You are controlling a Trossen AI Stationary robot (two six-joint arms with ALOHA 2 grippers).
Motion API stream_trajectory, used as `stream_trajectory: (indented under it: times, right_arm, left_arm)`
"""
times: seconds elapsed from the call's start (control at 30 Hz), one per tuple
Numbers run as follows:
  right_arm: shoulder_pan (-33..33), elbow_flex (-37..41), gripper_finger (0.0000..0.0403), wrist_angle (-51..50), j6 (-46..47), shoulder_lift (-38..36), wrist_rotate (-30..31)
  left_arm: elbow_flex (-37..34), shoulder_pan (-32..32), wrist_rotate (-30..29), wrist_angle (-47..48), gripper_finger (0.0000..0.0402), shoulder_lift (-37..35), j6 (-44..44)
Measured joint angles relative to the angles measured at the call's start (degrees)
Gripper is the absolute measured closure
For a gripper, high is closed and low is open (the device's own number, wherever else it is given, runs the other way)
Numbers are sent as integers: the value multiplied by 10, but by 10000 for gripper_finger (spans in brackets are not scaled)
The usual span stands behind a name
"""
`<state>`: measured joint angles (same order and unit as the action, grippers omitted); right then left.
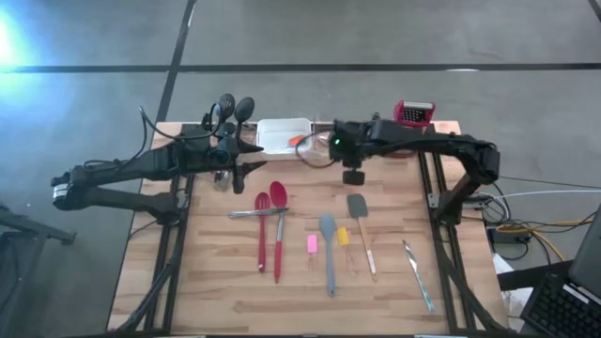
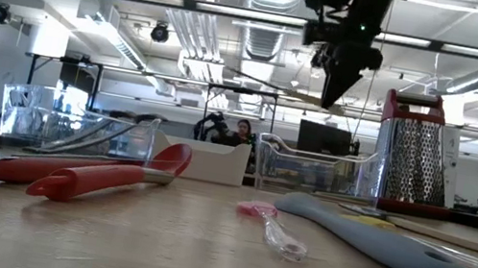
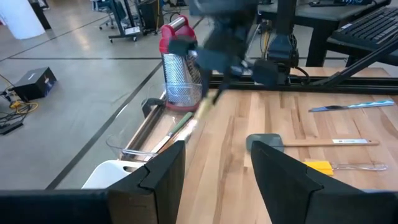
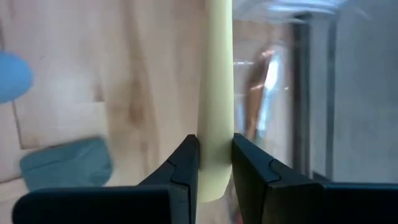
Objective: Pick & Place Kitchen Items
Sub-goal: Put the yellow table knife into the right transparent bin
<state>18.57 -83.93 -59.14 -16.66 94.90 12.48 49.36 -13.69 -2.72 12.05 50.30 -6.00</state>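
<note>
The right tool is clamped on a pale-handled knife, held above the far middle of the surface, beside the clear container. The left tool hovers at the far left, fingers parted and empty. Red spoons lie on the surface's middle.

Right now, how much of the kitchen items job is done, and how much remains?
A good part looks done: utensils lie in the clear containers, and one orange piece lies in the white tray. In hand: the right tool is shut on a pale handle, above the table. The left tool waits open beside the tray. Left on the table: red spoons, grey spatulas, pink block, yellow block, knife.
</note>
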Motion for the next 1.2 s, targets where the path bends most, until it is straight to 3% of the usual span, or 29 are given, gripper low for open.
stream_trajectory:
  times: [0.23, 0.57, 1.2]
  right_arm:
    - [76, -4, 344, -8, 13, -27, 1]
    - [170, -4, 344, -6, -22, 10, -5]
    - [225, -3, 344, -18, -78, 99, -18]
  left_arm:
    - [0, 0, -2, 0, 213, 0, 0]
    - [0, 0, -2, 0, 213, 0, 0]
    - [0, 0, -2, 2, 213, 0, 7]
